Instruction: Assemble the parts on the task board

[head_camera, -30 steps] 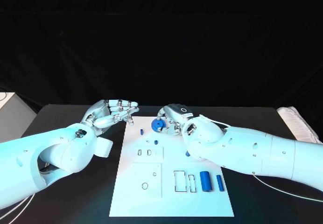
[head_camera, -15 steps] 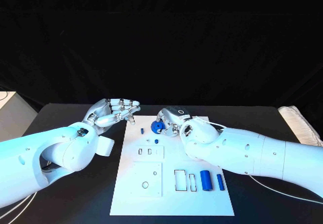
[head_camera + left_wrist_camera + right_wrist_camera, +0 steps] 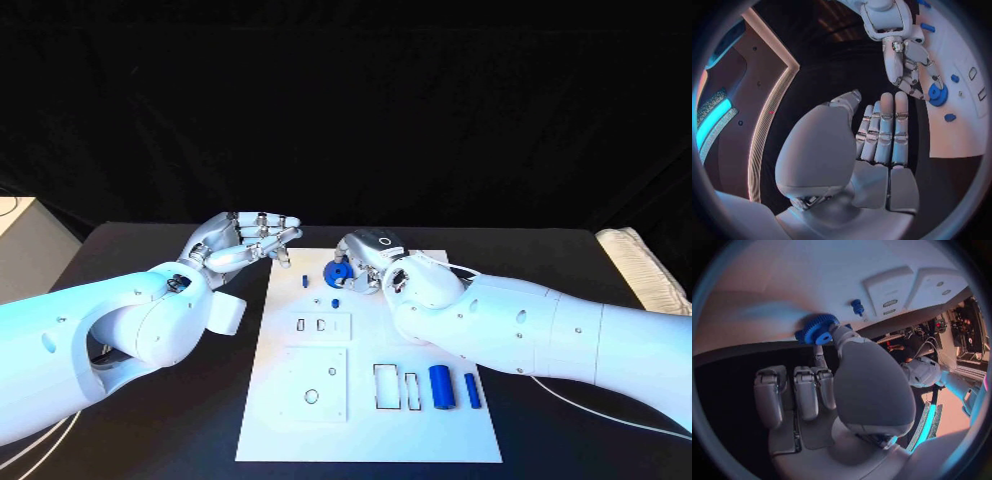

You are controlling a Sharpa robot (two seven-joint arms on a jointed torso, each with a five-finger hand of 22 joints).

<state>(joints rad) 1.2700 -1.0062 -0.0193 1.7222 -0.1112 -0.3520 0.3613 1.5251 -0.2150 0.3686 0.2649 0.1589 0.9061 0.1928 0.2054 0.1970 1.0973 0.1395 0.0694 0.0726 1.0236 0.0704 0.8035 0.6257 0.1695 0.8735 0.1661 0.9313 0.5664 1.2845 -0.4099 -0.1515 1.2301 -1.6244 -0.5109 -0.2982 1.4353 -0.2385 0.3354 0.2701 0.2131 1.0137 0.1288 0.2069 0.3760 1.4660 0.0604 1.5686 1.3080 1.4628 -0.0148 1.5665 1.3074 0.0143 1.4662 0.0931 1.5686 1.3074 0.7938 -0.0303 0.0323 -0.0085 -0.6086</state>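
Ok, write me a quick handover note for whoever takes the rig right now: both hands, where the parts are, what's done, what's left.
Right hand: holds the blue gear at the far end of the task board.
Left hand: holds nothing, fingers together, beside the board's far left corner.
Done: little that shows; two small blue pegs stand near the gear.
Left: two blue cylinders lie at the near right, beside unfilled slots; the gear is not yet released.

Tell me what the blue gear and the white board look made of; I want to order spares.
The blue gear, held by the right hand, looks like matte moulded or printed plastic: even colour, dull sheen, crisp teeth. The white board looks like smooth rigid plastic or coated sheet, flat with clean cut-outs; I cannot tell which.
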